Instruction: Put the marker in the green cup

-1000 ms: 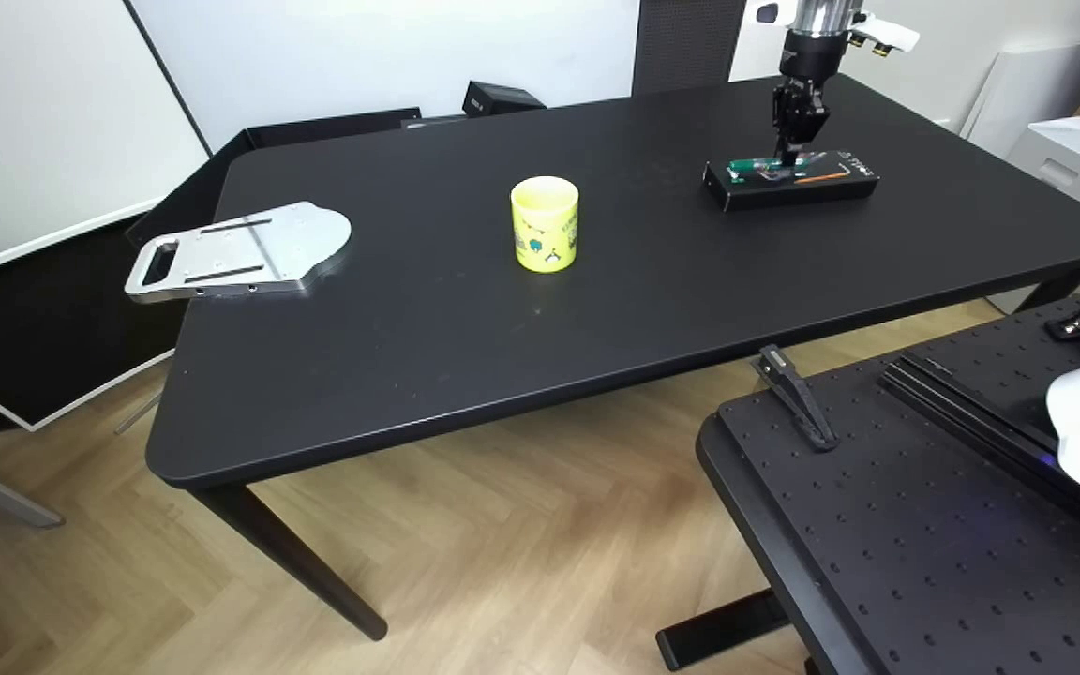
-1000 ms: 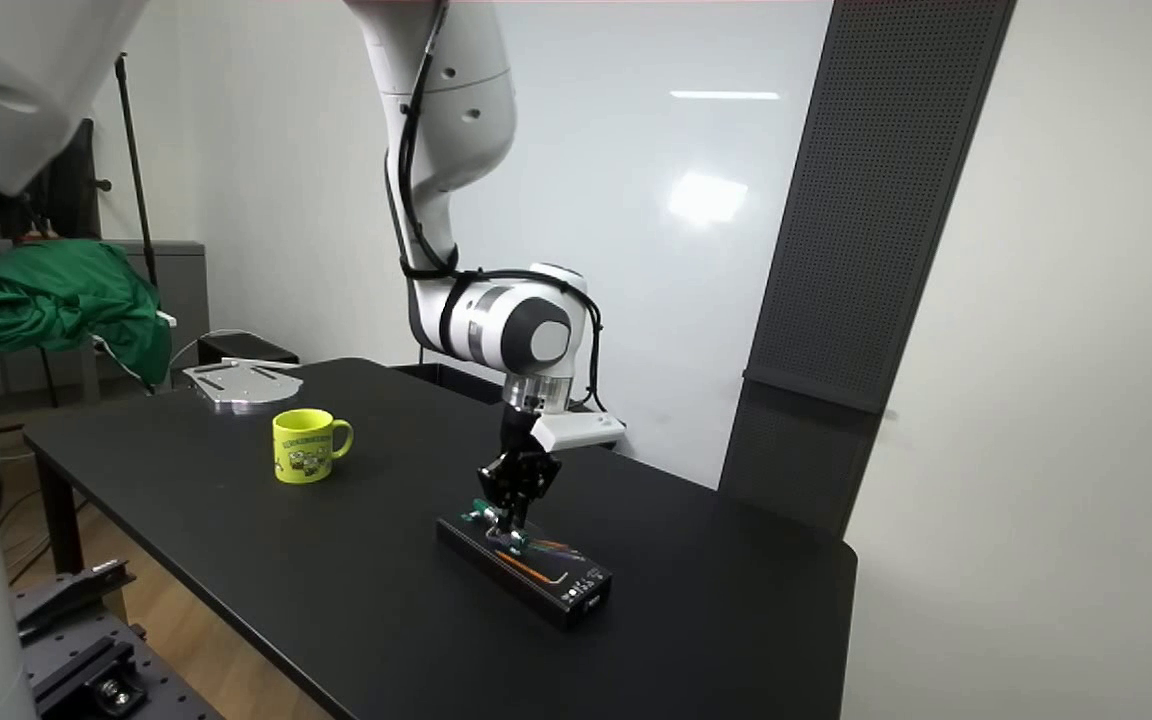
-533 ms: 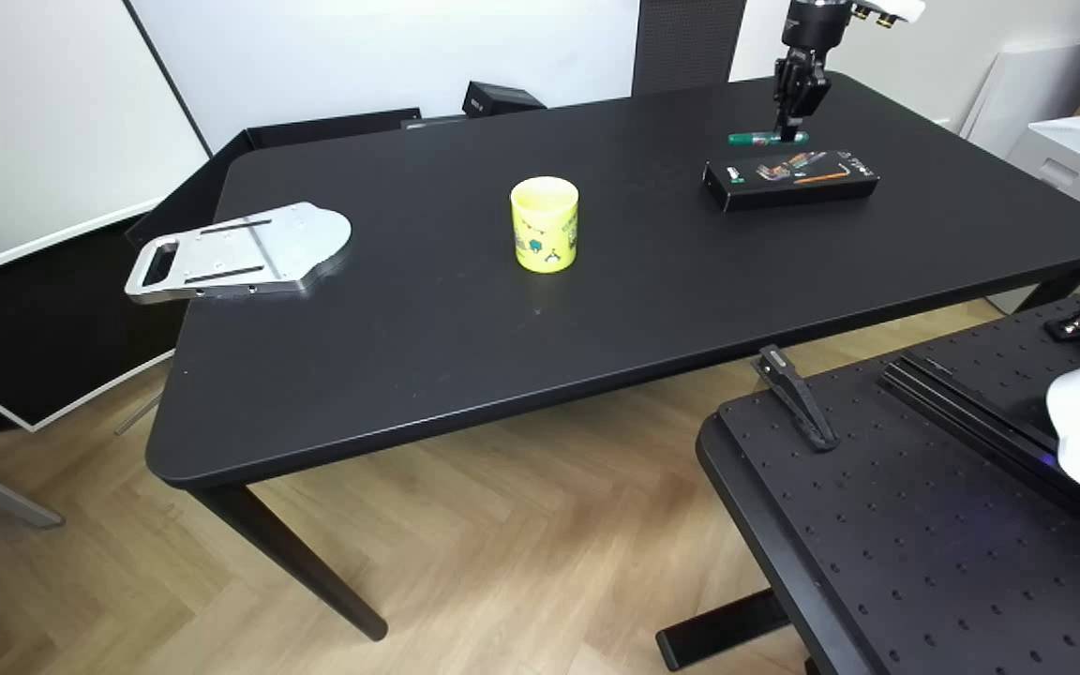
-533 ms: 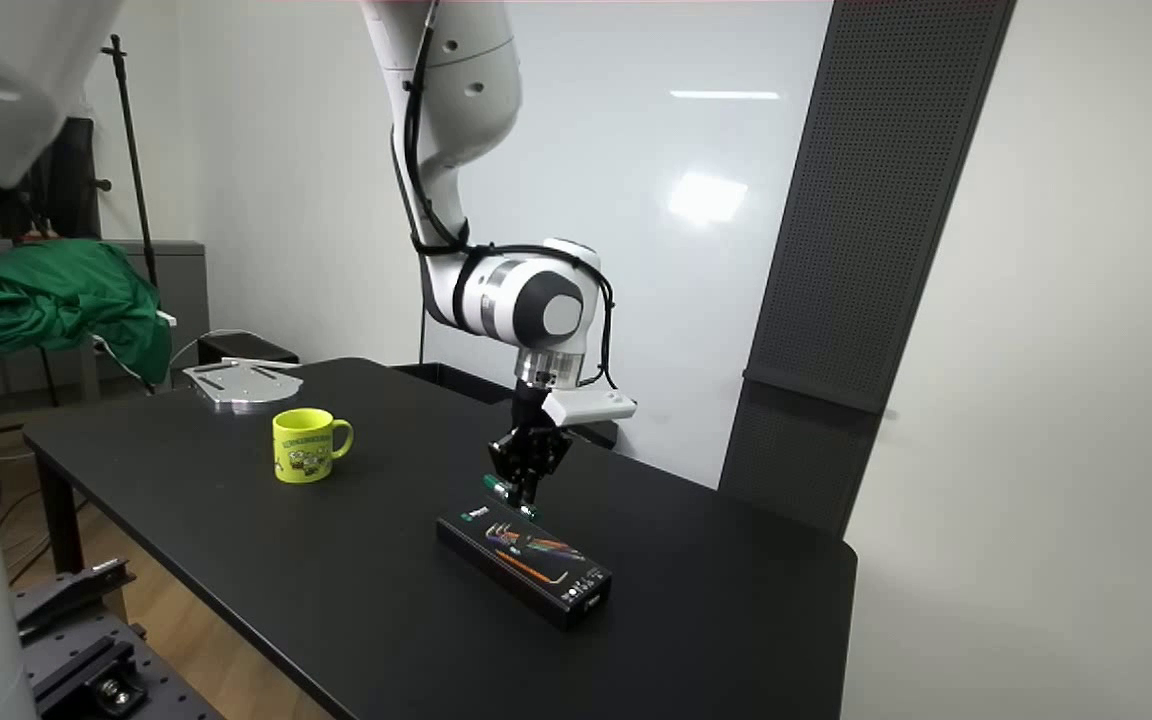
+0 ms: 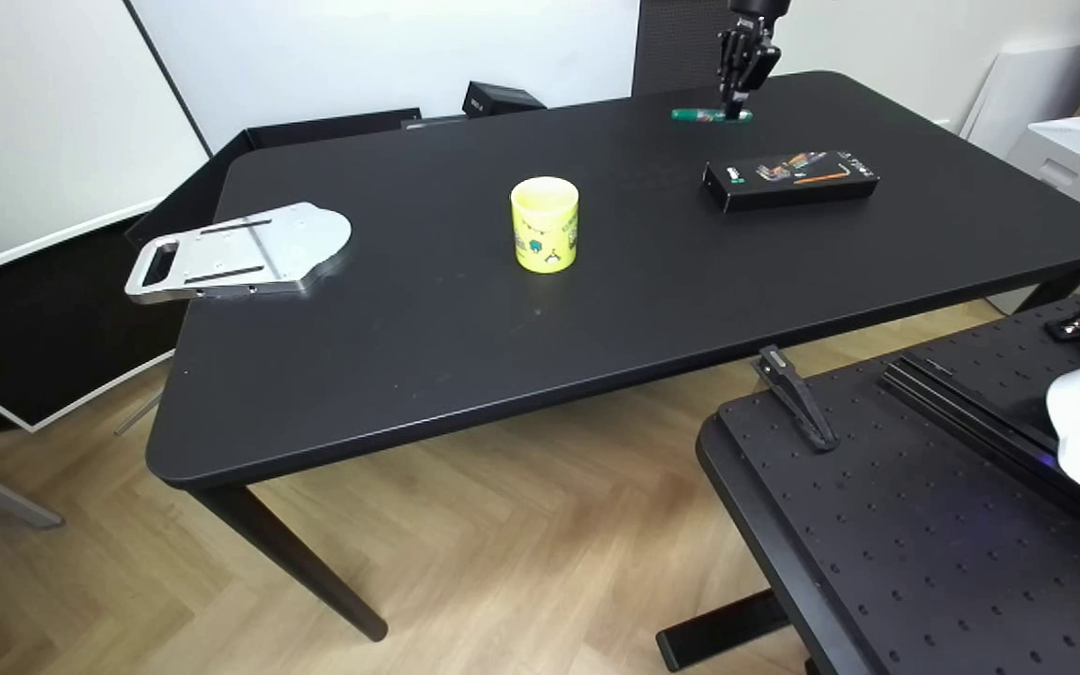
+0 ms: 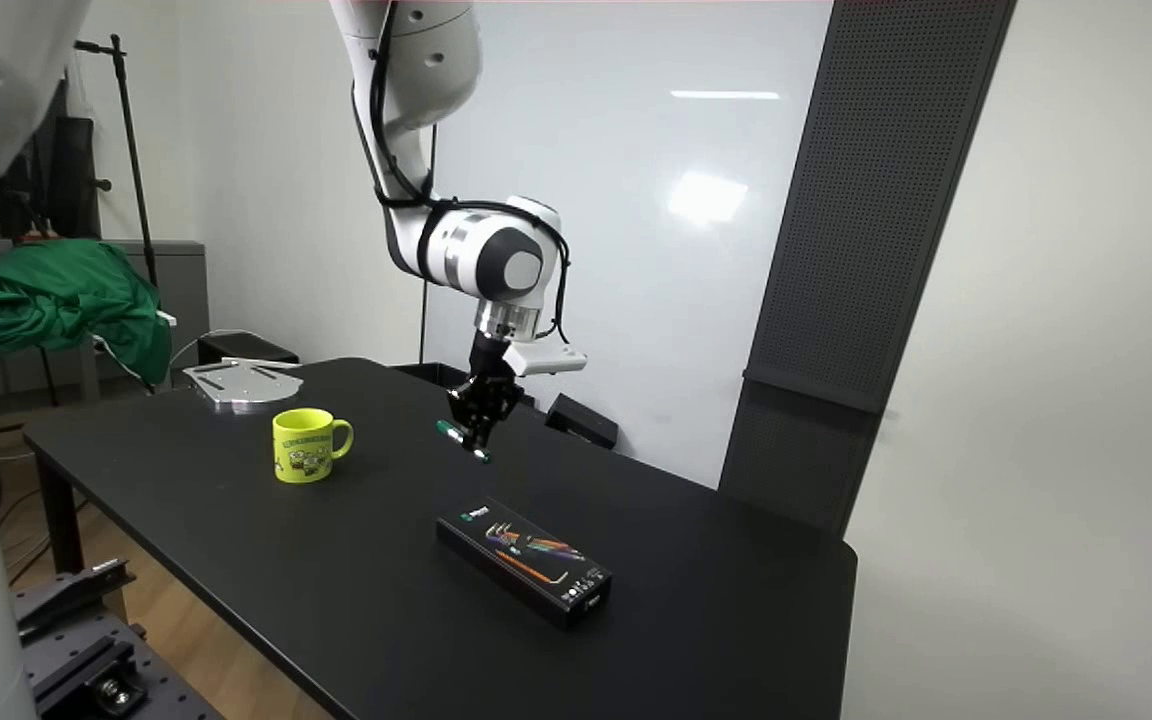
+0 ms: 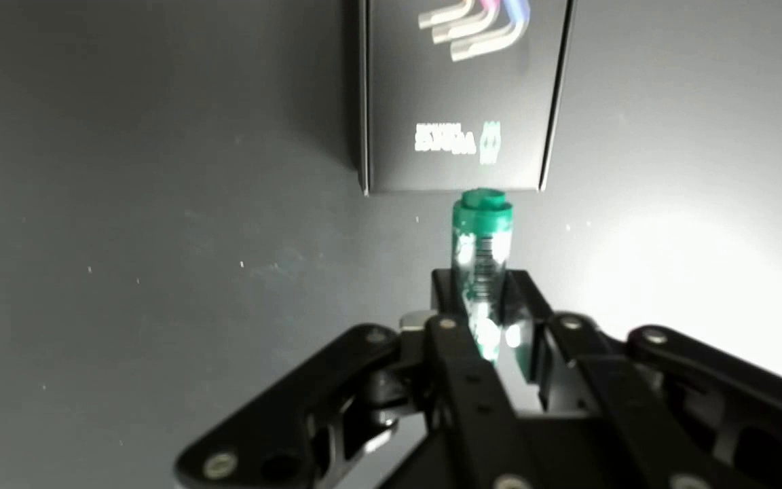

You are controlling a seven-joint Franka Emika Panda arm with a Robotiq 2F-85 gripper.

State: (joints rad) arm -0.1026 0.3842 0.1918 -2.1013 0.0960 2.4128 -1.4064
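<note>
The green marker (image 5: 690, 114) is held across my gripper (image 5: 735, 111), sideways and roughly level above the table. It also shows in an exterior view (image 6: 449, 432) with the gripper (image 6: 471, 442). In the wrist view the marker (image 7: 482, 234) sits between the two fingertips (image 7: 482, 288), its green end pointing away from the gripper. The fingers are shut on it. The lime green cup (image 5: 545, 225) stands upright on the black table, well apart from the gripper. It also shows in an exterior view (image 6: 302, 447) with its handle. The cup is out of the wrist view.
A flat black oblong case (image 5: 788, 187) with printed coloured tools lies on the table, also seen in the wrist view (image 7: 459, 88). A silver metal plate (image 5: 249, 248) lies at the table's end beyond the cup. A black box (image 6: 581, 420) stands behind the table.
My gripper has risen off the black case with the marker in it. In both exterior views it has moved up, then left. The cup and the case have not moved.
</note>
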